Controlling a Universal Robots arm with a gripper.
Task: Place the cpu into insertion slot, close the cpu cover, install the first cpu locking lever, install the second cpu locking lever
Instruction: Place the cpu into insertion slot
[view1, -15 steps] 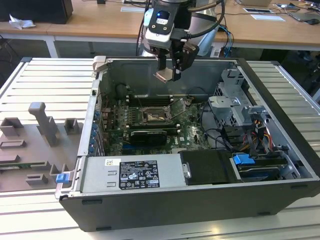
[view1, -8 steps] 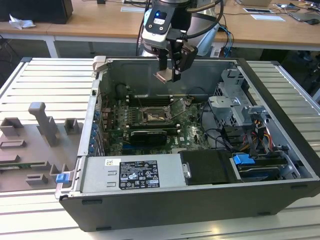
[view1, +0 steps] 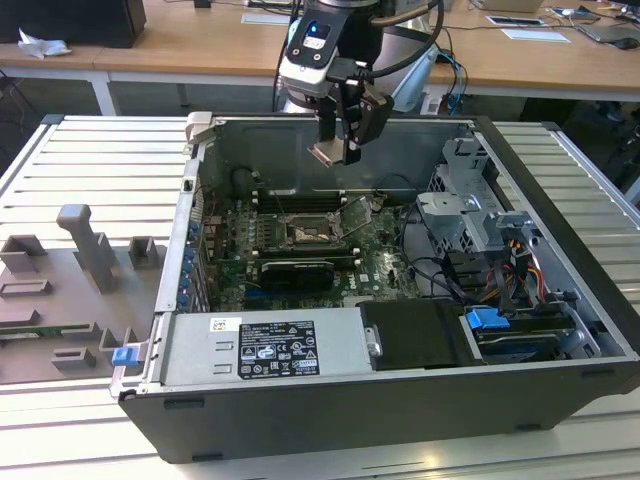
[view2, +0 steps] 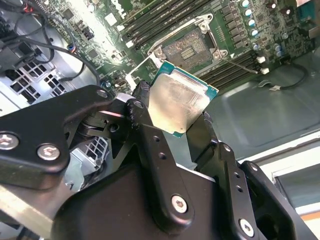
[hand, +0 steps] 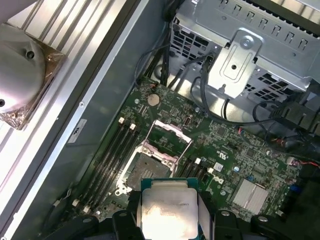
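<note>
My gripper (view1: 338, 150) hangs above the open computer case, shut on the cpu (view1: 325, 152), a flat square chip with a dull silver top. In both wrist views the cpu (view2: 180, 102) (hand: 169, 212) shows its flat top between the black fingers (view2: 142, 107) (hand: 204, 215). Below it on the green board lies the insertion slot (view1: 305, 232) (view2: 192, 47) (hand: 147, 167), a bare dark socket. The cpu cover (view1: 355, 213) (hand: 167, 132) is tilted up at one side of the slot. A thin locking lever (view2: 240, 62) lies beside the slot.
A long black expansion card (view1: 297, 272) lies just in front of the slot, with memory slots (view1: 300, 200) behind it. The power supply (view1: 265, 345) fills the near side and a drive cage (view1: 470, 215) with cables sits at the exterior view's right. A grey fixture (view1: 80, 260) stands outside the case.
</note>
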